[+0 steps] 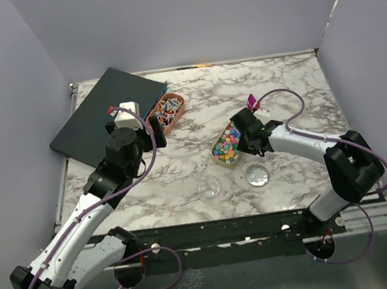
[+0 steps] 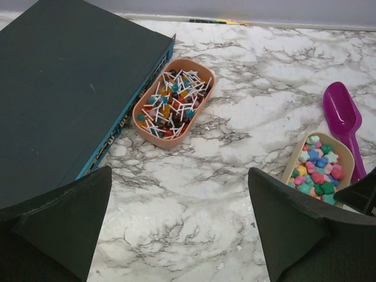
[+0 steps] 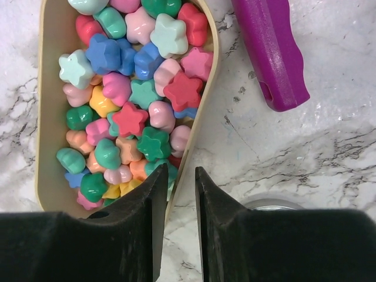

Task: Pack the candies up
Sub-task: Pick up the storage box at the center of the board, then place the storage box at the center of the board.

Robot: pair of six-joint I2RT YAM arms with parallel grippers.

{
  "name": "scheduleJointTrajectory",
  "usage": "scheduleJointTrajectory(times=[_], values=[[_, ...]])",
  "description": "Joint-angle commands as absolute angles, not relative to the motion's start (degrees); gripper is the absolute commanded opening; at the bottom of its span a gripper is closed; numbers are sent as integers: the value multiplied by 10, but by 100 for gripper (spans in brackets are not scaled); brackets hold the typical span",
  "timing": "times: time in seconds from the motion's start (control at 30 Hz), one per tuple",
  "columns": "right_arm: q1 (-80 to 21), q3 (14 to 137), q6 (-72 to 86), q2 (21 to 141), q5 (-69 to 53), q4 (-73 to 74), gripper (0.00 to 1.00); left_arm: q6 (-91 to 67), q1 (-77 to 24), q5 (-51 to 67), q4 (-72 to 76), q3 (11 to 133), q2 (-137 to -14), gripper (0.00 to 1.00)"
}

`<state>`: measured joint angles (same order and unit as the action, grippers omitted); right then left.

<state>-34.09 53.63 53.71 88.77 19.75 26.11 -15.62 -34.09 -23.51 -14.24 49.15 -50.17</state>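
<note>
Many candies (image 3: pixel 129 117) in tray (image 3: pixel 50 35), right pincer (image 3: pixel 181 171) at its rim

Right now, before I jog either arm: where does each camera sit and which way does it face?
Top external: above and behind the bases, looking down on the marble table; both arms show.
Left wrist: on the left arm, facing forward high over the table, past the open left gripper toward the lollipop tray and dark box.
Right wrist: looking down past the right gripper at the star-candy tray.
Shared: both wrist views catch the star-candy tray and purple scoop.
</note>
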Motion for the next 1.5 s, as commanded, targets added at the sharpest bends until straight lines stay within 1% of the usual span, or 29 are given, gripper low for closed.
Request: scheduleJointTrajectory(times=[0.0, 0.13, 0.3, 0.33, 0.57, 0.73, 0.87, 1.2, 1.47], values=[[-344, 548, 552, 903, 191, 244, 27, -160, -337, -226, -138, 488, -492, 99], [-344, 545, 553, 904, 193, 241, 19, -160, -337, -226, -138, 488, -492, 99], [-344, 549, 548, 903, 196, 243, 2, -160, -337, -224, -138, 487, -494, 99], [-344, 551, 545, 903, 197, 243, 1, -160, -337, -224, -138, 487, -494, 99], [-343, 587, 486, 915, 216, 244, 0, -160, -337, -225, -137, 488, -497, 99], [-336, 654, 404, 941, 223, 256, 0, -159, -337, -226, -138, 488, -499, 99], [-323, 701, 337, 975, 194, 258, 0, -159, -337, -225, -138, 488, -498, 99], [-279, 786, 231, 1048, 137, 266, 0, -158, -338, -231, -139, 488, -489, 99], [-242, 810, 211, 1076, 124, 266, 0, -160, -337, -217, -140, 487, -487, 99]])
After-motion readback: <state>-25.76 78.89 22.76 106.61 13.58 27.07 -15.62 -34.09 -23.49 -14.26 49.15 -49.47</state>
